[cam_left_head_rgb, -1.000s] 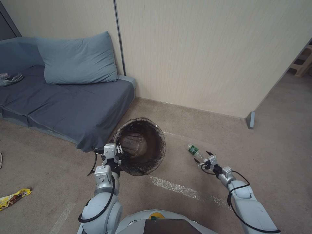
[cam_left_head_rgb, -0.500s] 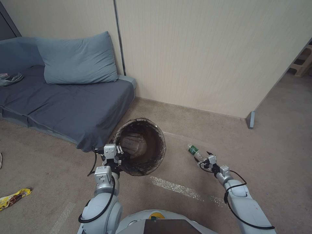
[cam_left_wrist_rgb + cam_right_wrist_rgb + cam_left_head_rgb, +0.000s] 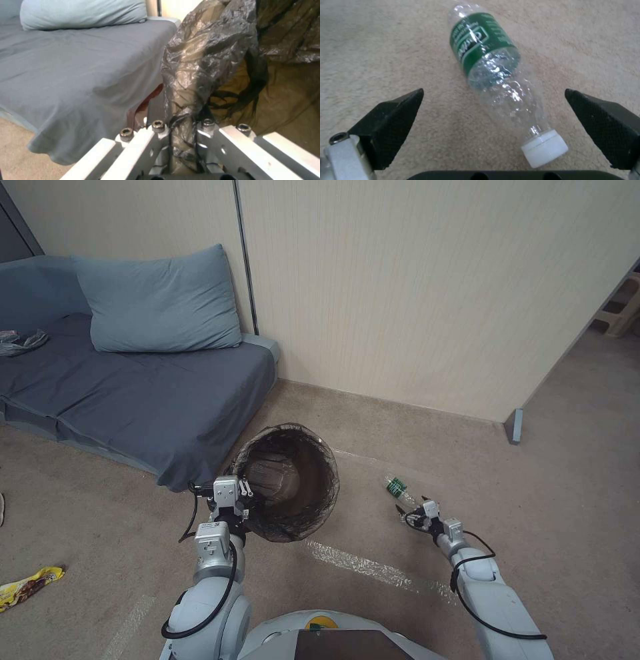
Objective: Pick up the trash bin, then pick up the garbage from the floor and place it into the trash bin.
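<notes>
Closing in on the bottle (image 3: 397, 489) with the right gripper (image 3: 412, 512), its jaws spread wide on either side of the clear neck and white cap.

Over the last second the right arm has moved down and to the left, so the bottle (image 3: 493, 72) now lies between the black fingertips (image 3: 396, 110) but is not yet touched; the grasp looks ready to be made. The left gripper (image 3: 230, 500) stays put beside the sofa (image 3: 133, 393), jaws clamped on the bag-lined rim of the trash bin (image 3: 290, 483), which hangs tilted with its mouth open toward the robot, near the bottle. A yellow wrapper (image 3: 30, 585) lies well apart on the floor to the left.
</notes>
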Motion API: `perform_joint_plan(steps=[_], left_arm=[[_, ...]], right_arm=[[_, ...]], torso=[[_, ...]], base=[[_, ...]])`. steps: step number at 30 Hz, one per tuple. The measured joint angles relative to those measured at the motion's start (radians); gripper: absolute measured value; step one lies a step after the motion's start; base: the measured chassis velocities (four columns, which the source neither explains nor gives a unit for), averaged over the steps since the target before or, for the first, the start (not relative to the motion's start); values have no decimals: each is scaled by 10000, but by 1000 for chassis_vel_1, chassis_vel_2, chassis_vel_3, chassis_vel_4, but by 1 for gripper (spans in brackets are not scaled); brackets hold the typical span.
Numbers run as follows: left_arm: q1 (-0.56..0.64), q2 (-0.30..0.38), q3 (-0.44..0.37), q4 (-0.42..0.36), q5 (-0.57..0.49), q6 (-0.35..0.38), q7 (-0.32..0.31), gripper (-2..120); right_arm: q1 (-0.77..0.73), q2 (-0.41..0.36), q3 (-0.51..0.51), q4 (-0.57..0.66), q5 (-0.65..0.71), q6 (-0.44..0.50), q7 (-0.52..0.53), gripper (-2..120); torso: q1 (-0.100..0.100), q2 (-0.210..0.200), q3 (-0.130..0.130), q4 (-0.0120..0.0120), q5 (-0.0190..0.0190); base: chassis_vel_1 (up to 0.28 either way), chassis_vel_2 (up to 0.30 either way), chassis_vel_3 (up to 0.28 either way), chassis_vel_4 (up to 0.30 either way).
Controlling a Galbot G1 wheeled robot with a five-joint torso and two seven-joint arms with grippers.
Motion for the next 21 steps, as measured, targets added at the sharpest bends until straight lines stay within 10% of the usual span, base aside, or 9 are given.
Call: perform_joint_plan(steps=[21], left_arm=[[89,1,14,-5,74,-37,-5,3]], right_arm=[[690,59,-31,-1065,0,13,124,65]], torso=[[0,0,0,1,1]], base=[[0,0,0,0]])
